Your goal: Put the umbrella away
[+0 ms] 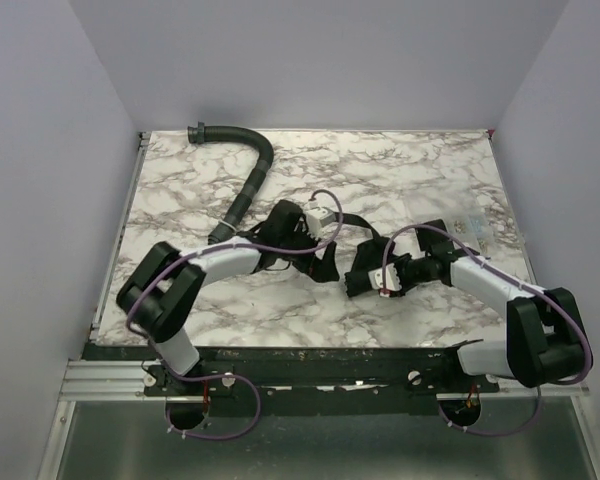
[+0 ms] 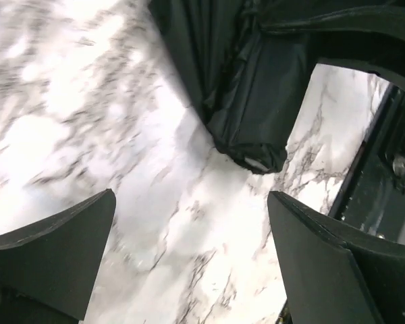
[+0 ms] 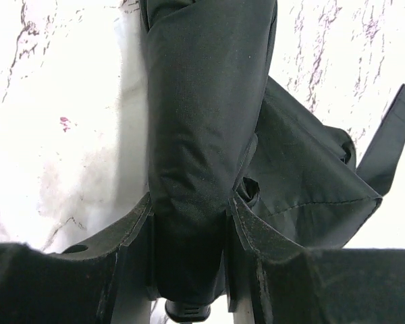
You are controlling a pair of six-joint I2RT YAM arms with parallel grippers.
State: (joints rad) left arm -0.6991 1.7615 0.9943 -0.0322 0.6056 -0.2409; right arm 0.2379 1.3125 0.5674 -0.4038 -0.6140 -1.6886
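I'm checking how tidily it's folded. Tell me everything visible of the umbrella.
The umbrella is a short bundle of dark matte fabric, lying on the marble table between the arms. Loose folds and a flat strap stick out. The right gripper is shut on it; the open left gripper hovers by one end.

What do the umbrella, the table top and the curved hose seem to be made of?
The umbrella looks like thin dark fabric with a slight sheen; it folds and creases. The table top: marble or marble-print laminate, white with grey veins; I cannot tell which. The hose: probably plastic or rubber, black, ribbed, matte.
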